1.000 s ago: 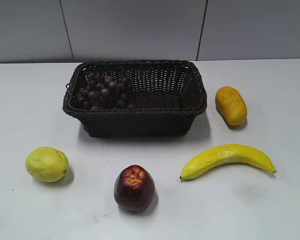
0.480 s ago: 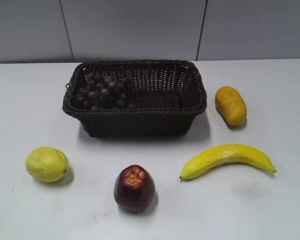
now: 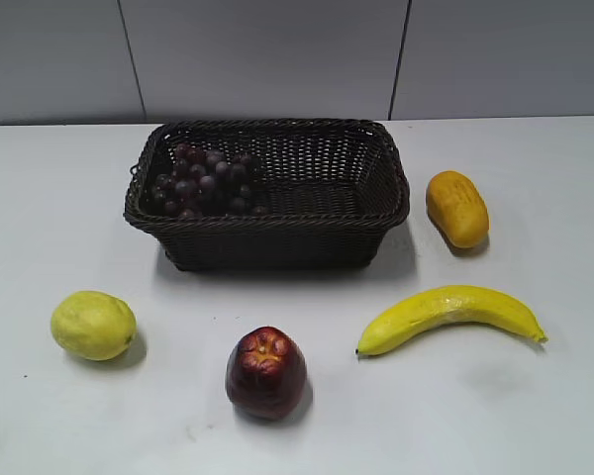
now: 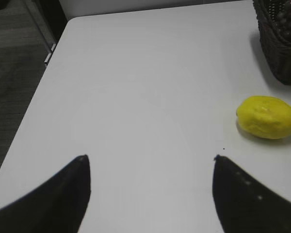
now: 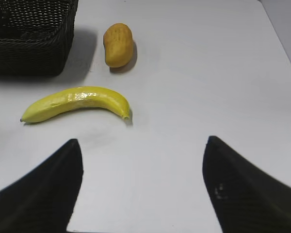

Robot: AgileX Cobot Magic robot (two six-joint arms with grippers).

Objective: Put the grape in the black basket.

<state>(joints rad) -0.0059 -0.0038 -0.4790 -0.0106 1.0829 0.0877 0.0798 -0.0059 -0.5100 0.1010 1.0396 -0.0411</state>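
The grape (image 3: 206, 181), a bunch of small dark red-purple grapes, lies inside the black basket (image 3: 376, 213) at its left end. The basket stands at the back middle of the white table. A corner of it, with some grapes, shows in the left wrist view (image 4: 281, 53), and another corner in the right wrist view (image 5: 34, 43). Neither arm shows in the exterior view. My left gripper (image 4: 150, 158) is open and empty over bare table, left of the lemon. My right gripper (image 5: 143, 141) is open and empty over bare table, nearer than the banana.
A yellow lemon (image 3: 92, 324) lies front left, also in the left wrist view (image 4: 267, 117). A dark red apple (image 3: 265, 372) sits front middle. A banana (image 3: 447, 314) lies front right, an orange fruit (image 3: 456, 207) right of the basket. The table's left edge (image 4: 39, 92) drops to dark floor.
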